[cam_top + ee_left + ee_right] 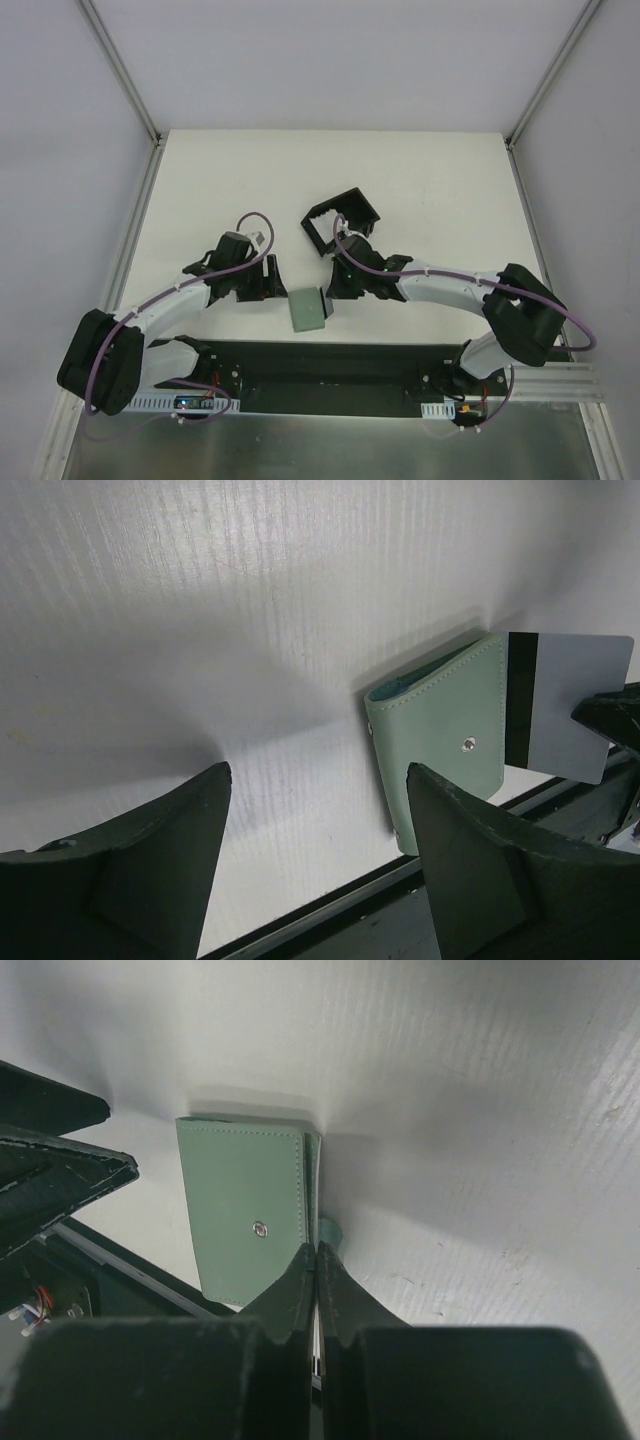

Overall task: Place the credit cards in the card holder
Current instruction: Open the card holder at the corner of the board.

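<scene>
The whitish-grey card (pixel 575 705) is showing its dark stripe to the left wrist camera and the camera above. From the right wrist camera it is lying edge-on between the fingers and is hard to make out, and from above it is showing as a narrow strip beside the right gripper's fingers. The card is sitting just beside the grey-green case (pixel 307 309), on the side away from the left gripper (pixel 270 283); whether card and case are touching cannot be told.

The case is lying flat on the white table (pixel 220 190), snap dot facing up. The black card holder (pixel 342 222) is standing beyond the case, apart from it, with the right wrist partly hiding its near wall.

The right gripper is clenching the card's edge. The left gripper is hanging beside the case with jaws spread wide, grasping nothing.
</scene>
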Tool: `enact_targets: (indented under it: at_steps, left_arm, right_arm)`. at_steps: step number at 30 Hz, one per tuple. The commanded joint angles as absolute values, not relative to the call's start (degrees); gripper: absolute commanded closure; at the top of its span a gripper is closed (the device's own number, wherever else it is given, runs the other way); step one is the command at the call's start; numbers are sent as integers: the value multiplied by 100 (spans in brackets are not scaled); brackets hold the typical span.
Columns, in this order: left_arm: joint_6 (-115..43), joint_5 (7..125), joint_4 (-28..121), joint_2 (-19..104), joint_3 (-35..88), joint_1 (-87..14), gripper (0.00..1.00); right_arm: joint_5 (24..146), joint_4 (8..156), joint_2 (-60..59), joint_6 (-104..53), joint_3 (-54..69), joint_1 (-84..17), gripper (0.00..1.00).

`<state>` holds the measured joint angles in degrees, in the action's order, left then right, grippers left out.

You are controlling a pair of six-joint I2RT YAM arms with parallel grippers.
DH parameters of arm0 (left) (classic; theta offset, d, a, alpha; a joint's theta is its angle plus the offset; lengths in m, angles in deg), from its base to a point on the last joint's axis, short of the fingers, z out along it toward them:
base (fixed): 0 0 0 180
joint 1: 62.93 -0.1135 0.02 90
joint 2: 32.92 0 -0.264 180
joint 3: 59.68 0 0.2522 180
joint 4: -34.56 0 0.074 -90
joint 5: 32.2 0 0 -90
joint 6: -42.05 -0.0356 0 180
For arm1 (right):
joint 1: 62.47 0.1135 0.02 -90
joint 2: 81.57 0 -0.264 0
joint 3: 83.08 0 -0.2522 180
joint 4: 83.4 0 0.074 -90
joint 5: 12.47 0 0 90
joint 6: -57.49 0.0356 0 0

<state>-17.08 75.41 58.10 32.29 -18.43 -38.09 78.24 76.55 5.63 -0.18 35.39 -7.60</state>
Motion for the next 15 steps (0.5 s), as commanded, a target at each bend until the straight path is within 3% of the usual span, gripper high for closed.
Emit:
enact_targets:
  at_steps: [1, 3, 7, 10, 15]
  left_arm:
    - [-1754, 7538, 5843, 3343, -1674, -3710, 31]
    - [-1745, 7555, 5860, 3396, -1656, -3692, 32]
    - [-1719, 7600, 5834, 3458, -1665, -3666, 51]
    - [-1710, 7652, 5834, 3458, -1700, -3639, 73]
    - [-1649, 7863, 5808, 3537, -1744, -3481, 97]
  right_arm:
    - [7982, 7756, 597, 62, 3456, -692, 100]
    - [7973, 7756, 597, 80, 3421, -692, 100]
    - [7973, 7756, 527, 106, 3377, -684, 100]
    - [8017, 7756, 518, 141, 3351, -692, 100]
    - [8061, 7783, 588, 167, 3350, -684, 100]
